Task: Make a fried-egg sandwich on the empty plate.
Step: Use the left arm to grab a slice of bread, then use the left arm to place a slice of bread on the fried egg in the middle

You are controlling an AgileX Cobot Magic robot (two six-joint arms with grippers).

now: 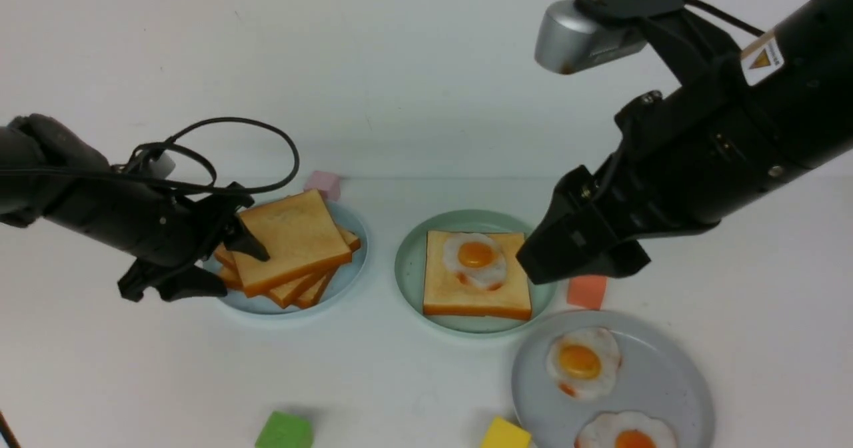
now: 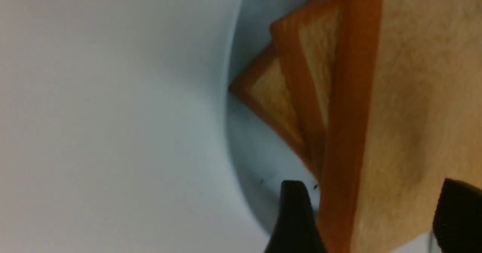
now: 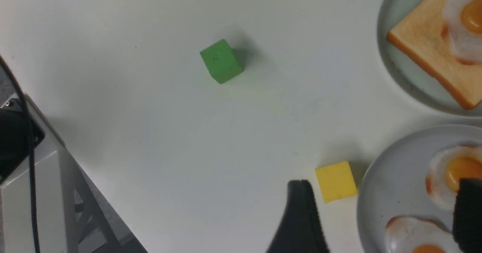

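Green block (image 1: pixel 284 431) and yellow block (image 1: pixel 506 435) sit at the bottom edge of the front view. The grey plate (image 1: pixel 666 375) at lower right carries two fried eggs (image 1: pixel 583 363). Just above it, mid-frame, the mint-green plate (image 1: pixel 408 268) holds the fried-egg sandwich (image 1: pixel 460 288), half made: one toast slice lying flat with a fried egg (image 1: pixel 476 258) on its upper middle part, open-faced. An orange block (image 1: pixel 587 291) lies just beside that plate's right rim.

Left of centre, the pale blue plate (image 1: pixel 350 271) bears the toast stack (image 1: pixel 293 241), its slices fanned, and a pink block (image 1: pixel 322 185) sits behind it. The left gripper (image 1: pixel 233 271) extends from the left of the frame with its jaws spread wide, straddling the lower-left edge of the top slice (image 2: pixel 414 95). In the left wrist view one finger (image 2: pixel 295 215) stands just beside the crust and the other (image 2: pixel 457 215) lies over the slice's face. Whether either presses on the bread cannot be told.

The right gripper (image 3: pixel 384 215) hangs above the table at centre right, jaws wide apart with nothing between them. Its wrist view shows the grey plate and yellow block below.
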